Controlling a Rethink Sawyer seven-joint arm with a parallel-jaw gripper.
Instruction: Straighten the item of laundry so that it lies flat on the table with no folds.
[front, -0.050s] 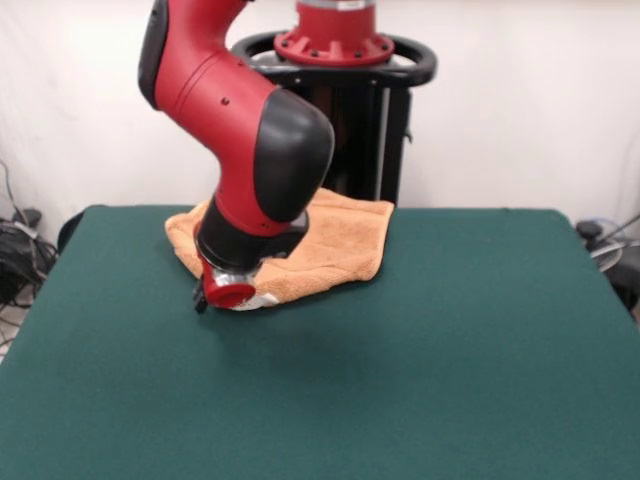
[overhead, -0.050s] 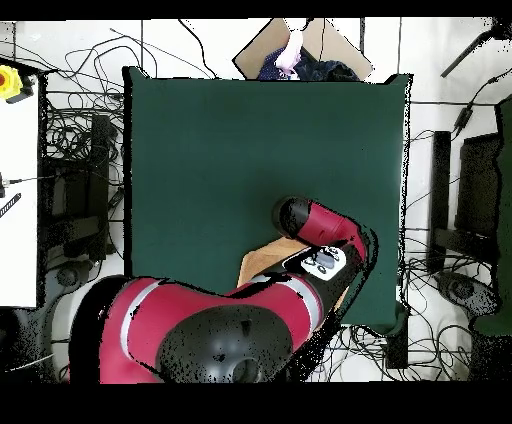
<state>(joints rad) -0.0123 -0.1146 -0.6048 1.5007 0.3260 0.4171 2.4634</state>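
One green desk carries everything; the orange-tan towel lies bunched against its far edge, near the pedestal. The arm's end hangs low over the towel's near-left hem, its fingers hidden, so their state cannot be told.

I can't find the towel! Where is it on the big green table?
In the front view the towel lies crumpled at the table's far edge, left of centre, just before the black pedestal, with the red arm over its left part.

Orange-tan terry towel rumpled w/ folds, far side of green felt table, partly under arm.
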